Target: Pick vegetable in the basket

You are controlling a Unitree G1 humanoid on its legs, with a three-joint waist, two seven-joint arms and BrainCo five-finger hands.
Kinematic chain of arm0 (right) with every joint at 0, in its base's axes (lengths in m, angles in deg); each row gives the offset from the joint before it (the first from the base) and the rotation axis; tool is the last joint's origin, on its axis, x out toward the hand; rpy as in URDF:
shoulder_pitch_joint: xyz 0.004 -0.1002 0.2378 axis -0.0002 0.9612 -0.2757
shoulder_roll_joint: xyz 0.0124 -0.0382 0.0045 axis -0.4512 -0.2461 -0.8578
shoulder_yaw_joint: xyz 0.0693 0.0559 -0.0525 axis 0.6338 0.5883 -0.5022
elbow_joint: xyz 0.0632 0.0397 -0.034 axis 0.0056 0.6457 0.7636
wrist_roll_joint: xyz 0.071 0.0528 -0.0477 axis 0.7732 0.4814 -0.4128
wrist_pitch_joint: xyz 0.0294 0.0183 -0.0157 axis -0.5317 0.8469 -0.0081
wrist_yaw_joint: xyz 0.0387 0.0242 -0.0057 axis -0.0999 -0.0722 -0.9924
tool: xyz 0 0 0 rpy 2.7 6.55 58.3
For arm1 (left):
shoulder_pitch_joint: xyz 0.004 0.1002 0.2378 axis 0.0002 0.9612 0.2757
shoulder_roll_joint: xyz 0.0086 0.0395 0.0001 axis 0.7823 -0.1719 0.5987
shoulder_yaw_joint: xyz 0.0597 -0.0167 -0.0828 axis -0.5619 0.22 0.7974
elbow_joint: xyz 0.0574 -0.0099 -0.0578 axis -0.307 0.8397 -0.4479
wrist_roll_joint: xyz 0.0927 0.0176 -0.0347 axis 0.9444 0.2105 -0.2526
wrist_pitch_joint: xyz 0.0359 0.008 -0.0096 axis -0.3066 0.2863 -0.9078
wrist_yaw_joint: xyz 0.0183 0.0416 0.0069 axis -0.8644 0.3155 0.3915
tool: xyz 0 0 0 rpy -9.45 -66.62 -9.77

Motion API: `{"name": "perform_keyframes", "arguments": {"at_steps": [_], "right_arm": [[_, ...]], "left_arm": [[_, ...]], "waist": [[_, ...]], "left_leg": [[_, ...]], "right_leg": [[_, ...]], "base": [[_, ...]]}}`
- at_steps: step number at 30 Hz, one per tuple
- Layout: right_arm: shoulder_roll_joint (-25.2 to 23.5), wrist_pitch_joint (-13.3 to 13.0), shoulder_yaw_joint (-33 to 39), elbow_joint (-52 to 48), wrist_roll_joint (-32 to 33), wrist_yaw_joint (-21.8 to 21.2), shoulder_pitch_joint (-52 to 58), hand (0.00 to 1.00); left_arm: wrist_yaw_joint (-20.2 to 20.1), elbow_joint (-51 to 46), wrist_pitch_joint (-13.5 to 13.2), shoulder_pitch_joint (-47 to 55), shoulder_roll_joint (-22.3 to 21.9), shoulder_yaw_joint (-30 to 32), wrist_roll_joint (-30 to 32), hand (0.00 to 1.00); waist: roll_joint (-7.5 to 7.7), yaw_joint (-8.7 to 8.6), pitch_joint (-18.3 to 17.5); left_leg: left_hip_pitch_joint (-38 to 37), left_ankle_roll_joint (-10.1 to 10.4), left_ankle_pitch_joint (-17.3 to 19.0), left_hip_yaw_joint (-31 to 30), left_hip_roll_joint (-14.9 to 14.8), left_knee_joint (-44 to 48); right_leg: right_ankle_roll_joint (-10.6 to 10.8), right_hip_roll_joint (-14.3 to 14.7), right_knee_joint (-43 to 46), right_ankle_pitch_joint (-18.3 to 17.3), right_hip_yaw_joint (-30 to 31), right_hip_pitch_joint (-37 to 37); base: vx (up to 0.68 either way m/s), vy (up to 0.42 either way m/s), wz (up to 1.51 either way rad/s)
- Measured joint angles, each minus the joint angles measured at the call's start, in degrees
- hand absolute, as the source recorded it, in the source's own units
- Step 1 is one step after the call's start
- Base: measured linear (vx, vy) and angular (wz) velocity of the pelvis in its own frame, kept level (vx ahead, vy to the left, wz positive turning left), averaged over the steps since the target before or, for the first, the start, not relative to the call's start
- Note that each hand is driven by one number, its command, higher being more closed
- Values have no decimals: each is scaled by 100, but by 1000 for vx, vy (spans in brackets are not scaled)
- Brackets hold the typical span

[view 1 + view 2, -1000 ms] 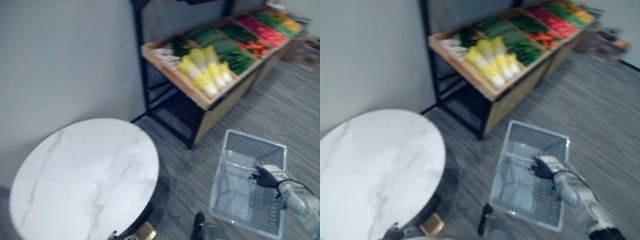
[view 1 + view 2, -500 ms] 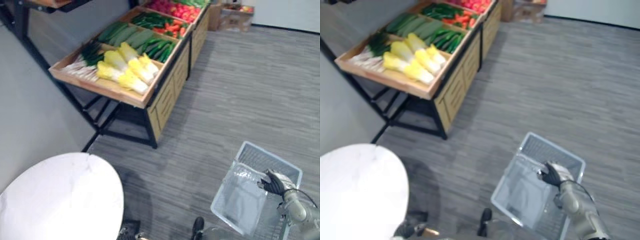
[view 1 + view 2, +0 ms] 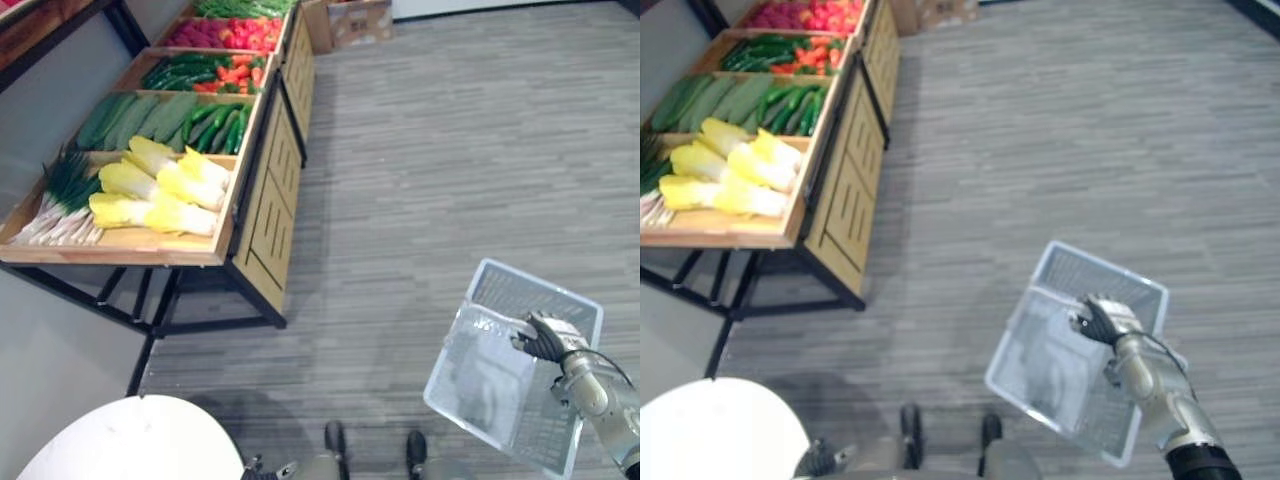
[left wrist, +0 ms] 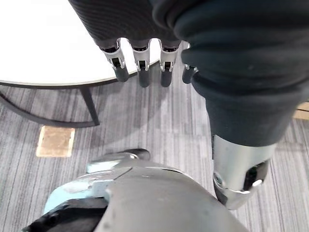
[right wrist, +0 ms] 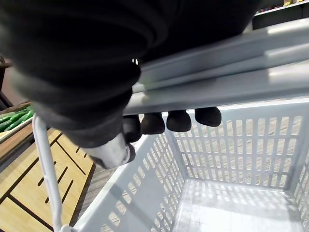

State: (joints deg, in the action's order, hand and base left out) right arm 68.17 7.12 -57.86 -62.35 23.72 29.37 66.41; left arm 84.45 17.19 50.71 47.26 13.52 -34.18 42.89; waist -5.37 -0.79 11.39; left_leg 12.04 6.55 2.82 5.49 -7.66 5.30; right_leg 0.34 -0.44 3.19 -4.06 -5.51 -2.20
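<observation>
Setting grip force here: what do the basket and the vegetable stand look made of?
The basket looks like pale grey plastic: matte, with moulded slotted walls, its handle held in the curled fingers of the right hand. The vegetable stand is likely light unpainted wood, judging by its tan panels; the frame underneath looks like black metal bars.
</observation>
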Motion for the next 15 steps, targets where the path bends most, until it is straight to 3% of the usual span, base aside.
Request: {"name": "perform_keyframes", "arguments": {"at_steps": [1, 2, 4, 7, 8, 10, 11, 12, 13, 14, 15], "right_arm": [[-21, -6, -85, 0, 1, 2, -1, 100], [-46, -12, -116, 0, 2, 11, -1, 100], [-122, -57, -185, -3, 3, 27, -20, 100], [-288, -39, -186, 1, -1, 29, -53, 100], [-355, -25, -186, 10, -3, 29, -56, 100], [-640, -16, -245, 56, -15, 24, -40, 100], [-719, -16, -246, 50, -17, 29, -38, 100], [-800, -15, -250, 48, -22, 25, 7, 100], [-801, -8, -247, 49, -28, 24, 73, 100], [-813, 9, -245, 52, -121, 26, 117, 100], [-824, 8, -235, 47, -209, 33, 99, 100]], "left_arm": [[15, 7, 8, 4, -14, -23, 5, 0], [17, 4, 10, -7, 11, -38, 7, 0], [55, -22, 5, -32, 84, -132, 12, 0], [76, -10, 38, -55, 252, -197, 11, 0], [80, 6, 47, -52, 268, -211, 11, 0], [81, 19, 47, 22, 376, -469, 11, 0], [77, 11, 50, 56, 458, -544, 10, 0], [70, 8, 65, 74, 592, -703, 8, 0], [68, -8, 80, 68, 646, -746, 8, 0], [70, -34, 96, 65, 673, -816, 8, 0], [68, -53, 122, 60, 700, -852, 8, 0]], "waist": [[-23, 76, 0], [-5, 104, 0], [144, 103, -56], [386, 160, -62], [416, 200, -63], [528, 258, -68], [622, 250, -78], [774, 241, -76], [813, 200, -83], [815, 137, -91], [817, 120, -95]], "left_leg": [[-94, -64, -406, 63, 25, 4], [-139, -174, -451, 146, 79, 15], [-87, -459, -254, 240, 347, 290], [-249, -710, 97, 338, 751, 346], [-343, -704, 205, 347, 809, 288], [-723, -873, 517, 333, 909, 294], [-828, -897, 588, 318, 966, 300], [-1038, -986, 702, 169, 1053, 347], [-1214, -1000, 763, -13, 1064, 397], [-1444, -1039, 806, -204, 1022, 383], [-1548, -1078, 837, -361, 1007, 383]], "right_leg": [[132, -46, 56, -100, 131, 108], [188, -110, 69, -133, 164, 154], [386, -418, 63, -164, 188, 173], [716, -838, 547, -508, 197, 170], [755, -875, 848, -607, 233, 95], [923, -1023, 3199, -643, 389, -702], [1040, -1074, 3757, -489, 488, -906], [1105, -1120, 4503, -19, 639, -1112], [1047, -1116, 4917, 496, 623, -1193], [934, -1109, 5409, 671, 559, -1376], [680, -1116, 5517, 314, 459, -1500]], "base": [[359, 340, -38], [377, 347, -28], [248, 228, 2], [327, 295, 14], [252, 190, -2], [231, 152, 5], [282, 101, 34], [357, 38, 54], [489, 11, 80], [432, -16, 80], [416, -50, 84]]}}
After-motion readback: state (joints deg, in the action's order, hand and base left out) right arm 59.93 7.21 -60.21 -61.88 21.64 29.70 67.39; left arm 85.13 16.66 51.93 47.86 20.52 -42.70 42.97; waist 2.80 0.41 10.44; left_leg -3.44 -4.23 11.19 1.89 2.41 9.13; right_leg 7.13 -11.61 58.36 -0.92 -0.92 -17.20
